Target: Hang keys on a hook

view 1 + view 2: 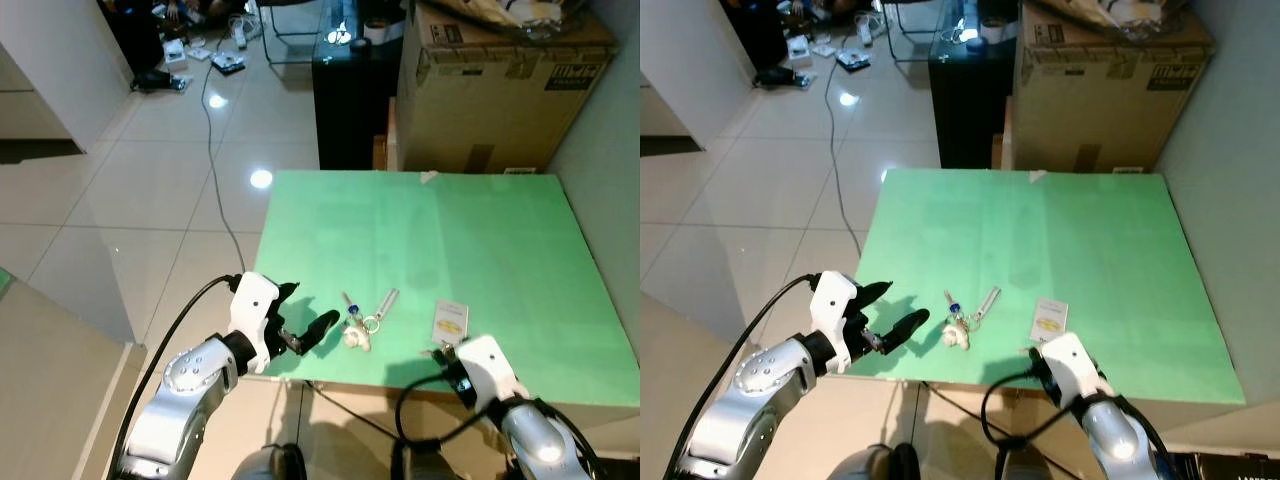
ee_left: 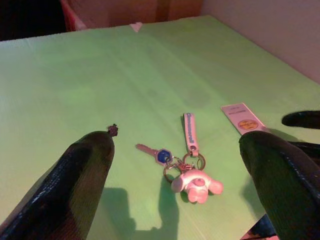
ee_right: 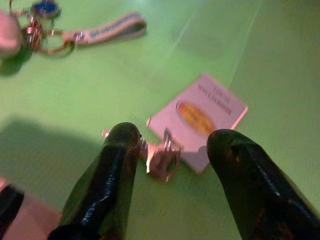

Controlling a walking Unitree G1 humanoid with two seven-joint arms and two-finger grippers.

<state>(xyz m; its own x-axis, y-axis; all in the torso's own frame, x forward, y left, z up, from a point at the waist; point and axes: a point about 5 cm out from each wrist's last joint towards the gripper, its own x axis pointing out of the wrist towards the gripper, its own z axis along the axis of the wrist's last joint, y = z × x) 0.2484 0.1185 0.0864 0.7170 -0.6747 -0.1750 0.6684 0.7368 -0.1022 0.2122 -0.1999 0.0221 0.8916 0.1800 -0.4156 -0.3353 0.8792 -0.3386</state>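
Observation:
The keys [image 1: 362, 322] lie near the front edge of the green table [image 1: 450, 220]: a blue-headed key [image 2: 161, 155], a grey strap [image 2: 190, 132] and a white-pink plush charm [image 2: 196, 183] on one ring. My left gripper [image 1: 308, 312] is open just left of them, well above the table, with the bunch ahead between its fingers [image 2: 85, 170]. My right gripper [image 3: 172, 137] is open at the front edge, and a small metal hook piece [image 3: 162, 156] lies on the table between its fingers [image 3: 117, 170], beside a white card [image 1: 450, 320].
A large cardboard box [image 1: 500, 90] and a black cabinet [image 1: 355, 100] stand behind the table. A grey wall [image 1: 610, 150] runs along the right. A cable [image 1: 212, 150] crosses the tiled floor on the left, with clutter [image 1: 200, 50] further back.

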